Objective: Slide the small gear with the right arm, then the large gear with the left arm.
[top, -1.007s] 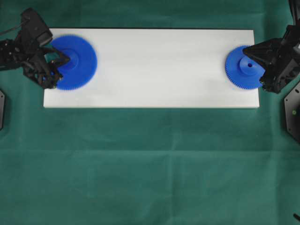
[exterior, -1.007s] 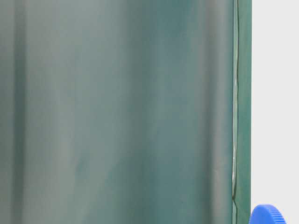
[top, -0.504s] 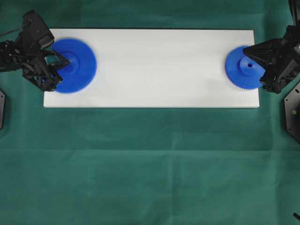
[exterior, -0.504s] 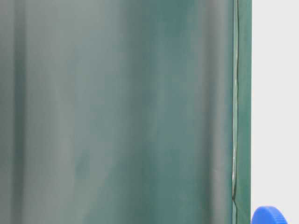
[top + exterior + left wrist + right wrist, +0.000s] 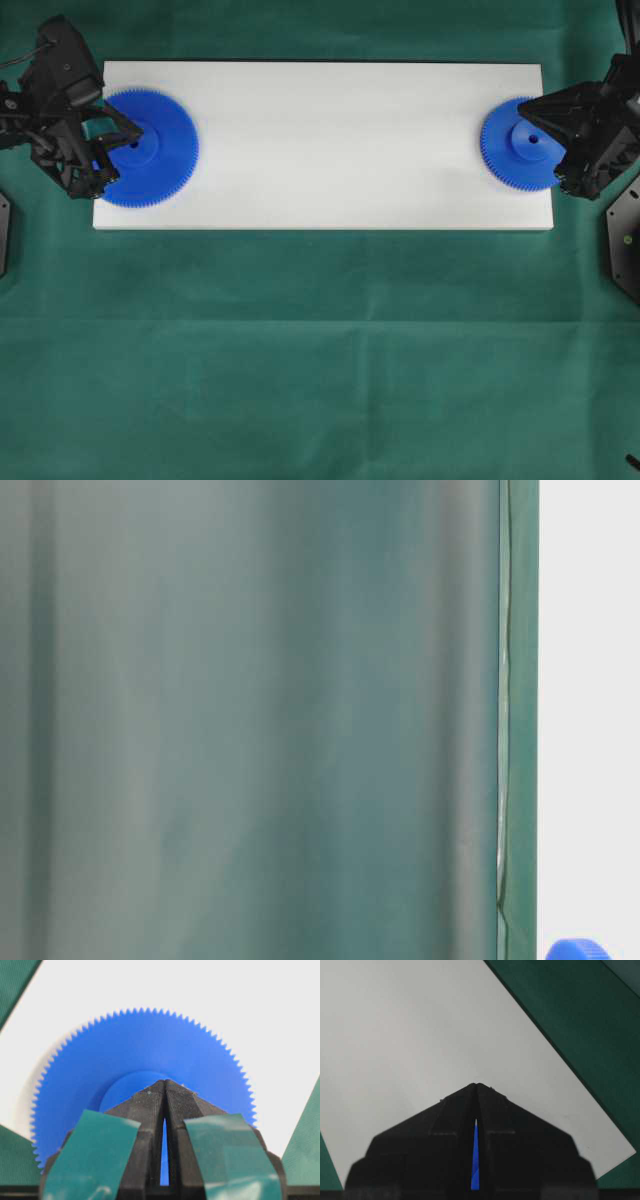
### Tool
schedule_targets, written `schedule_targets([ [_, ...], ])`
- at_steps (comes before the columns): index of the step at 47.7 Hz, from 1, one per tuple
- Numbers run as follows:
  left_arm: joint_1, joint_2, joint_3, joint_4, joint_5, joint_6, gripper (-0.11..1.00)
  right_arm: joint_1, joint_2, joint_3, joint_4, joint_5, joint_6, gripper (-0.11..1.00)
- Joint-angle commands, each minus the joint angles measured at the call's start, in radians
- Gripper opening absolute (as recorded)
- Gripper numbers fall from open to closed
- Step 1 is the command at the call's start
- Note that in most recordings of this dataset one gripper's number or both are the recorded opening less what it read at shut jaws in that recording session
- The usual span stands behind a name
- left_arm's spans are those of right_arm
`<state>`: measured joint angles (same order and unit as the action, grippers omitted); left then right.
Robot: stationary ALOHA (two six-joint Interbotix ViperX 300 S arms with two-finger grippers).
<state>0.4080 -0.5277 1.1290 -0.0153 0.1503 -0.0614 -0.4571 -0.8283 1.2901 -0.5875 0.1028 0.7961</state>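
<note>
Blue moulded plastic, two items, both lying flat on a white board [image 5: 330, 150] set on a green-clothed worktop [image 5: 320, 350].

Item 1, the large gear [image 5: 145, 1075]: in the left wrist view it sits directly under the left end effector [image 5: 164, 1085], whose teal-taped fingers [image 5: 92, 1155] are pressed together to a point held above the raised hub, a slim blue sliver visible between them. Overhead, this gear [image 5: 148, 147] lies at the board's left end, its rim overhanging the left edge slightly.

Item 2, the small gear [image 5: 520, 143]: at the board's right end, the right end effector [image 5: 535, 108] over its hub side, fingers likewise closed tip to tip with nothing clamped; the right wrist view shows the same joined point [image 5: 476, 1085] with blue behind the slit.

Handling, judged: light, rigid, thin discs with a smooth underside on a slick board, so likely to slide freely and to overrun or spin if pushed off-centre. Teeth are fine and could chip; best contact is the hub wall or centre hole, pressed by the closed tip, not pinched at the rim.

Orientation: both discs face up, hub uppermost, axis vertical. Being round, neither has a long axis in plan; the board's long axis runs left to right between them.
</note>
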Motion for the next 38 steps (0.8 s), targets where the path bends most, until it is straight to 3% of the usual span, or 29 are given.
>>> schedule_targets([
  [1,-0.002,-0.038,-0.017,0.002,-0.008,0.002,0.00,0.002,0.002,-0.008,0.002,-0.011,0.000,0.50],
  [23,-0.026,-0.160,0.037,0.002,-0.071,0.003,0.00,0.002,-0.023,-0.005,0.002,-0.028,0.000,0.50],
  [38,-0.112,-0.161,0.029,0.002,-0.086,0.002,0.00,0.034,-0.021,-0.005,-0.002,-0.101,-0.003,0.50],
])
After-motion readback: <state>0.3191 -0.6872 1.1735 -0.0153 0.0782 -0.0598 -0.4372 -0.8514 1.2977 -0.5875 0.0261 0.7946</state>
